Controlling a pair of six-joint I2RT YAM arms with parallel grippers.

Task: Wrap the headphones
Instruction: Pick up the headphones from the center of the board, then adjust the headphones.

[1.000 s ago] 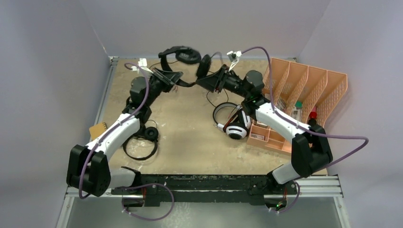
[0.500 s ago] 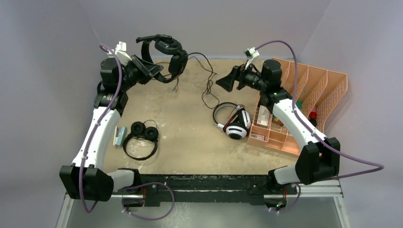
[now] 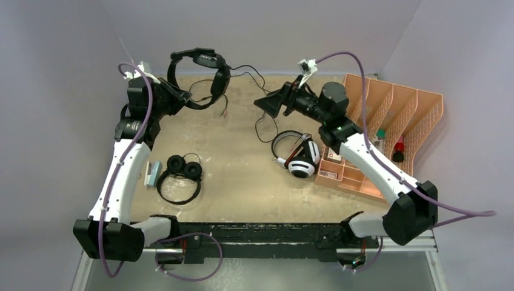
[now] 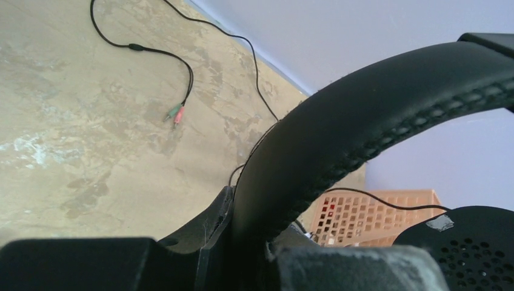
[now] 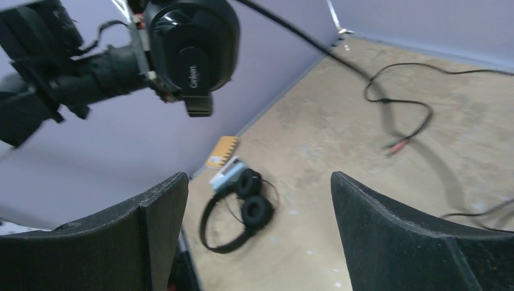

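Note:
The larger black headphones (image 3: pixel 203 73) hang in the air at the back left, and my left gripper (image 3: pixel 179 97) is shut on their padded headband (image 4: pixel 376 115). Their thin cable (image 3: pixel 262 103) trails down to the table and ends in green and pink plugs (image 4: pixel 176 113). My right gripper (image 3: pixel 270 104) stands open and empty beside that cable, its fingers (image 5: pixel 400 236) wide apart. The small black headphones (image 3: pixel 180 176) lie at the front left. The white-and-black headphones (image 3: pixel 300 159) lie right of the middle.
An orange file rack (image 3: pixel 394 115) and a low orange organizer (image 3: pixel 339 173) stand at the right. A light-blue object (image 3: pixel 151 174) and an orange card (image 5: pixel 222 150) lie by the left wall. Grey walls close in the back and sides.
My left gripper has carried the larger headphones up and to the left. My right gripper has opened, letting go of the headphones, and drawn away from the left one.

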